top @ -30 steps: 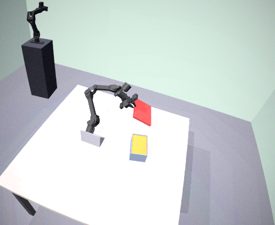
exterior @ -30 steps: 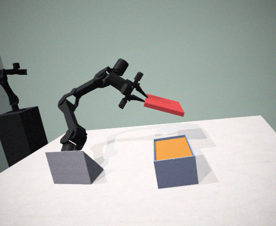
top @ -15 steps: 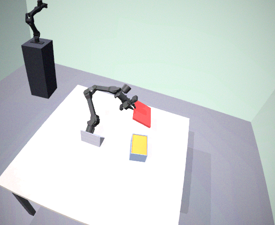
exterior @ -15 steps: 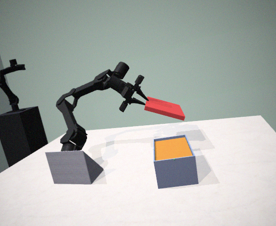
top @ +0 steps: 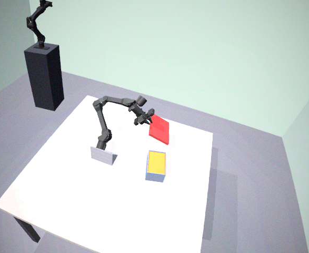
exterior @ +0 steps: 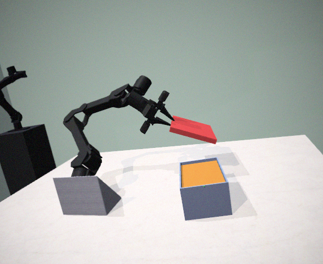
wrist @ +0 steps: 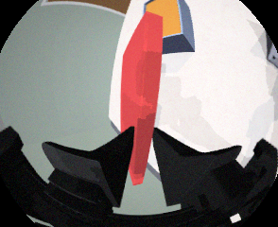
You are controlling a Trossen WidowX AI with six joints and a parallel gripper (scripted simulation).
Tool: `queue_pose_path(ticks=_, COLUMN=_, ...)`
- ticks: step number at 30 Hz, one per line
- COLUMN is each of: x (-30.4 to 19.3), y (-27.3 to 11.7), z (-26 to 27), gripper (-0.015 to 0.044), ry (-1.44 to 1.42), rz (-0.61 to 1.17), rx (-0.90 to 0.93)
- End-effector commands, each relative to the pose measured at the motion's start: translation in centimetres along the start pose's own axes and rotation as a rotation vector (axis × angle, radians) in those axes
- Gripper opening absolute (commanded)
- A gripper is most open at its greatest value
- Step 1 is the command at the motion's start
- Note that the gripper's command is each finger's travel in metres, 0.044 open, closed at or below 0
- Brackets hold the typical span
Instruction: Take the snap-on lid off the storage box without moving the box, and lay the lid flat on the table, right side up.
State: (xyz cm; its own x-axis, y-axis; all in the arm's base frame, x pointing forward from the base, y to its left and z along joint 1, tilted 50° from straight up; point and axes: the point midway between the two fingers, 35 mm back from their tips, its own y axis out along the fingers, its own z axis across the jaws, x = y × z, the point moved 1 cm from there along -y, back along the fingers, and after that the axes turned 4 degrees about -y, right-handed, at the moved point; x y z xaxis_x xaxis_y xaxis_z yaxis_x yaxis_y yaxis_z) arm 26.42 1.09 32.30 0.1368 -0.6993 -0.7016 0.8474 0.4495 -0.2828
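My gripper (top: 150, 123) (exterior: 171, 122) (wrist: 143, 130) is shut on the red lid (top: 159, 132) (exterior: 195, 129) (wrist: 141, 80) by its edge nearest the arm. The lid is held in the air above the back part of the table, tilted, with its far end lower than the gripped edge. The blue-grey storage box (top: 155, 177) (exterior: 207, 202) (wrist: 178, 44) stands upright on the table, open at the top. Its orange-yellow inside shows. The lid is behind the box in the top and exterior views and apart from it.
A grey wedge-shaped block (top: 102, 156) (exterior: 80, 196) stands on the table (top: 108, 206) (exterior: 144, 238) in front of the arm's base. A second black arm (top: 32, 23) (exterior: 3, 85) stands on a dark pedestal (top: 44, 78) (exterior: 19, 156) beyond the table at the left.
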Motion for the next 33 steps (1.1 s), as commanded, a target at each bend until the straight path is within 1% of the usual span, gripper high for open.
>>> queue_pose_path(ticks=1, x=-0.2, y=0.0, z=-0.1, gripper=0.0000, ry=-0.005, rz=-0.002, rx=0.015)
queue_pose_path(ticks=33, x=-0.4, y=1.6, z=-2.0, gripper=0.0000, ry=-0.005, rz=0.000, rx=0.017)
